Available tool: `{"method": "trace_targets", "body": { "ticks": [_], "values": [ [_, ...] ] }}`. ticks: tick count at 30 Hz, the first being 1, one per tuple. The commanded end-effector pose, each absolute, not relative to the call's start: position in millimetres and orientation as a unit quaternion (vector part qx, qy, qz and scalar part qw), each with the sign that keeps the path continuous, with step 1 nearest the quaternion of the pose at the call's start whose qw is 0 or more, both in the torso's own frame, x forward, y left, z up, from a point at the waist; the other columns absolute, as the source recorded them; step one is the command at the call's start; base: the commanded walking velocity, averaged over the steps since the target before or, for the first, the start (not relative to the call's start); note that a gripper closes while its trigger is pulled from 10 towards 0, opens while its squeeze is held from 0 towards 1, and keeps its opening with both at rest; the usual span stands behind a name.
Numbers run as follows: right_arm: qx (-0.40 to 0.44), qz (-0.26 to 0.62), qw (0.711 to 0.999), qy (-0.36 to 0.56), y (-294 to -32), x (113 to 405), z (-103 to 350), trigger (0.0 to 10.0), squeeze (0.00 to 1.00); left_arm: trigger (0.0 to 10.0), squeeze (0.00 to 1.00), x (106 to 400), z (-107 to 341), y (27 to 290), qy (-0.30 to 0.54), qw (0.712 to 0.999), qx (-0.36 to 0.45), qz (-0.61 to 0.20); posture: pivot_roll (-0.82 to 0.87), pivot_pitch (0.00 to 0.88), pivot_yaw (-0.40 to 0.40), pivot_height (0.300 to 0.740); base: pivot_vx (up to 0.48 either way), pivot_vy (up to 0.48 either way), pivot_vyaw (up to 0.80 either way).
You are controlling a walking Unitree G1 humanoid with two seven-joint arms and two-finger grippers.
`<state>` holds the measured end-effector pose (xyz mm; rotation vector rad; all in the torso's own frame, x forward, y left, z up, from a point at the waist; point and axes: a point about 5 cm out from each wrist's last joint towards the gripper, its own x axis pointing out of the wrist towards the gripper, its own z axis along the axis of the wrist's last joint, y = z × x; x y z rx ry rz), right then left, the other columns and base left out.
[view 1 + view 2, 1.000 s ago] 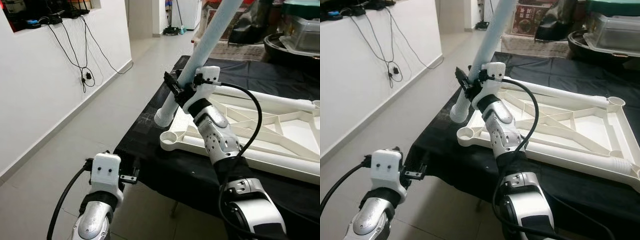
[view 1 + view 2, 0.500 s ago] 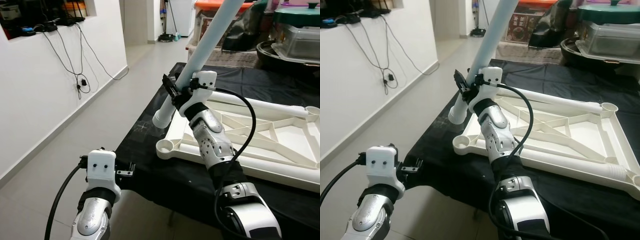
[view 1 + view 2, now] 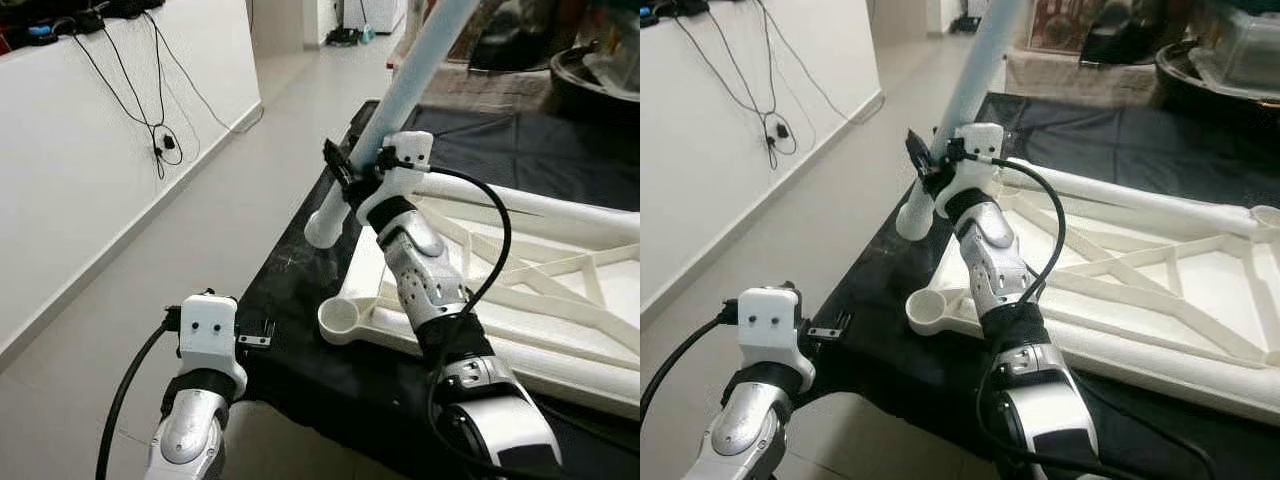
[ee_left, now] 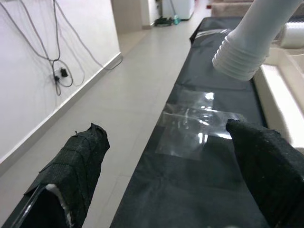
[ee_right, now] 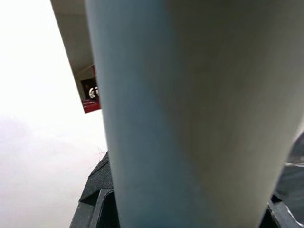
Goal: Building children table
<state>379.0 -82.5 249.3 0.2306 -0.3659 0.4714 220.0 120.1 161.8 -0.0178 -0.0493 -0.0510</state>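
My right gripper [image 3: 350, 180] is shut on a long pale table leg [image 3: 400, 90], which it holds tilted, top leaning away to the right. The leg's ribbed lower end [image 4: 242, 57] hangs above the left edge of the black-covered table [image 3: 300, 270]. It is short of the round corner socket [image 3: 343, 320] of the white tabletop frame [image 3: 560, 330], which lies upside down. In the right wrist view the leg [image 5: 190, 114] sits close between the fingers. My left gripper [image 4: 166, 190] is open and empty, low at the table's near left corner.
A white wall with hanging cables [image 3: 155, 110] runs along the left, with tiled floor [image 3: 200, 230] between it and the table. Pots and containers [image 3: 600, 70] crowd the far right behind the table.
The whole picture has shifted as the camera moved closer and dipped. The right gripper still holds the leg in much the same tilt; the left arm stays low.
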Motion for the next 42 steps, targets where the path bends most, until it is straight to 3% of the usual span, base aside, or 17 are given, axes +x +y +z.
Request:
{"method": "trace_targets", "body": {
  "ticks": [1, 15, 25, 30, 35, 42],
  "values": [
    [0.113, 0.232, 0.947, -0.189, -82, 379, 252, 10.0, 0.00, 10.0, 0.00, 219, 158, 121, -0.016, 1.000, -0.007, -0.022, 0.11, 0.046, 0.006, 0.740, 0.000, 0.000, 0.00],
    [0.113, 0.230, 0.947, -0.192, -84, 381, 256, 10.0, 0.00, 10.0, 0.00, 217, 156, 120, -0.015, 1.000, -0.004, -0.024, 0.11, 0.054, 0.004, 0.740, 0.000, 0.000, 0.00],
    [0.109, 0.233, 0.947, -0.192, -83, 382, 257, 10.0, 0.00, 10.0, 0.00, 218, 156, 120, -0.014, 1.000, -0.007, -0.024, 0.11, 0.055, 0.001, 0.740, 0.000, 0.000, -0.76],
    [0.107, 0.242, 0.944, -0.195, -81, 383, 260, 10.0, 0.00, 10.0, 0.00, 217, 155, 119, -0.013, 1.000, -0.006, -0.024, 0.11, 0.056, 0.002, 0.740, 0.000, 0.000, 0.00],
    [0.100, 0.352, 0.915, -0.173, -66, 390, 274, 10.0, 0.00, 10.0, 0.00, 211, 156, 112, -0.011, 0.999, -0.008, -0.042, 0.12, 0.075, -0.003, 0.740, 0.000, 0.000, 0.00],
    [0.043, 0.413, 0.898, -0.148, -76, 401, 288, 10.0, 0.00, 10.0, 0.00, 196, 159, 103, -0.006, 0.998, -0.014, -0.059, 0.14, 0.125, -0.010, 0.740, 0.000, 0.000, 0.00]
  ]
}}
